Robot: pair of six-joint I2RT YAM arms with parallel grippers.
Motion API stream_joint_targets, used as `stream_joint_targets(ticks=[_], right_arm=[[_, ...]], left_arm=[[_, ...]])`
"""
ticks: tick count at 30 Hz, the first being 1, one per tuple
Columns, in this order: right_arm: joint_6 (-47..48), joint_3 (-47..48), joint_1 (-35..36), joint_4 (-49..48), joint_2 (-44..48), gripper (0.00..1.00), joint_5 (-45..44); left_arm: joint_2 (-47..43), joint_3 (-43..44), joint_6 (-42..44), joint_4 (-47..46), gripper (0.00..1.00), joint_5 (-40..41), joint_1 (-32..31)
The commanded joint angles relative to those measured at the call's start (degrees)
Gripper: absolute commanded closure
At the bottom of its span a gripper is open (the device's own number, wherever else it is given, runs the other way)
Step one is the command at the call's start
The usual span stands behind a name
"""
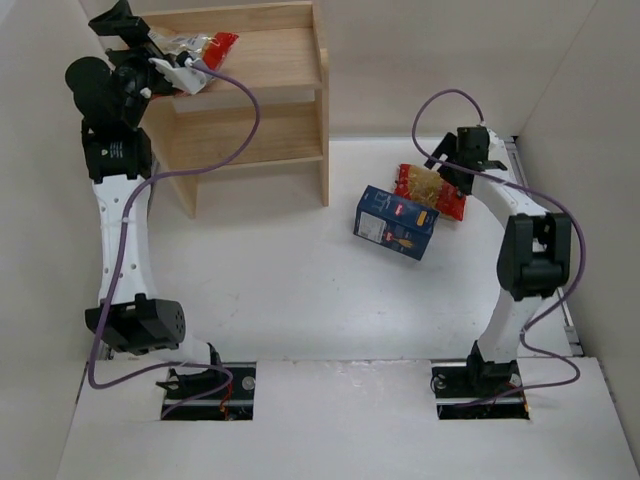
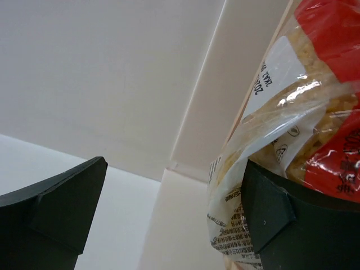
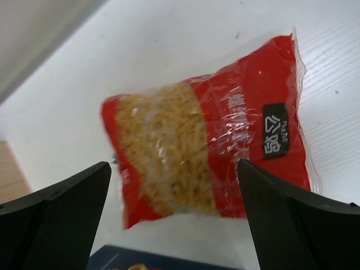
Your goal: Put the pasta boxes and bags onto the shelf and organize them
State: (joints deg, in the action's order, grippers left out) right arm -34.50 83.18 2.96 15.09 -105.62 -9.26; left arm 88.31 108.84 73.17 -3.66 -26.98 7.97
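Observation:
One clear bag of yellow pasta with red ends lies on the top tier of the wooden shelf. My left gripper is at that bag, open. In the left wrist view the bag leans against the right finger only, and the left gripper has a wide gap between its jaws. A second bag lies flat on the table, with my right gripper open above it. In the right wrist view that bag sits below the right gripper. The dark blue pasta box lies beside this bag.
White walls close in the table on the left, back and right. The shelf's lower tier stands bare. The blue box's corner shows at the bottom of the right wrist view. A purple cable loops in front of the shelf.

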Motion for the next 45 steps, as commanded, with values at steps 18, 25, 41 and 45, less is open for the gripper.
stream_joint_targets(ticks=[18,25,41,45], right_arm=[[11.74,19.57,4.2,24.11,-22.87,0.81,-8.32],[11.12,17.64,3.23,19.2,-16.91,1.0,-7.01],[12.35,14.38,3.06,9.61,0.68,1.0,-4.11],[12.62,13.51,2.88,9.69,0.77,1.0,-3.84]], left_arm=[[-13.61,-13.12,-2.85,-12.25,0.0,3.6,3.85],[-8.7,-10.85,-3.29,-11.72,0.0,4.04,4.3],[1.78,-1.0,-3.82,-12.42,0.0,10.45,-1.32],[-2.17,-2.57,-6.62,-15.14,0.0,10.2,-5.28]])
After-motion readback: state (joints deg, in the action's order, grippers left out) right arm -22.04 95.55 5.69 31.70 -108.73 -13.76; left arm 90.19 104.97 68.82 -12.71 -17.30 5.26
